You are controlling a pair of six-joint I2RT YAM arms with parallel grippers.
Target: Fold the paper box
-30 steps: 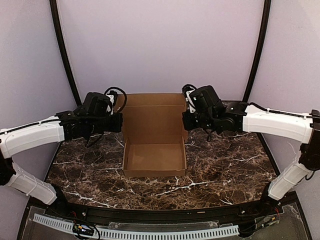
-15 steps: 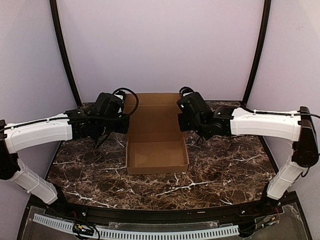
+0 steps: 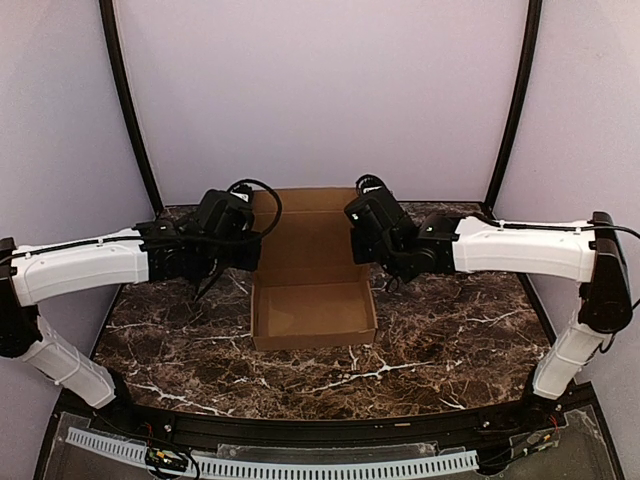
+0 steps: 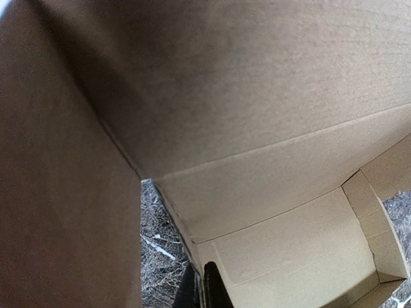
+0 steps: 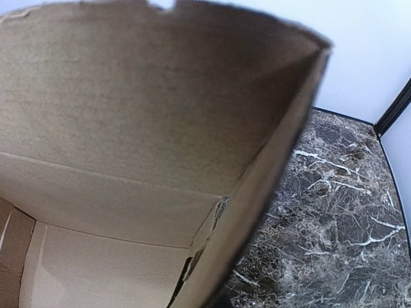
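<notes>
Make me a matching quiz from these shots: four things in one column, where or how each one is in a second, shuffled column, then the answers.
Column one:
1. plain brown cardboard box's shallow tray
2. box's tall lid panel
3. left gripper
4. dark marble-patterned tabletop

Column two:
A. at the lid panel's left edge
B. standing upright at the far side
C. dark brown with white veins
D. lying flat, open, nothing inside

Pairs: 1-D, 2-B, 3-A, 4-C
</notes>
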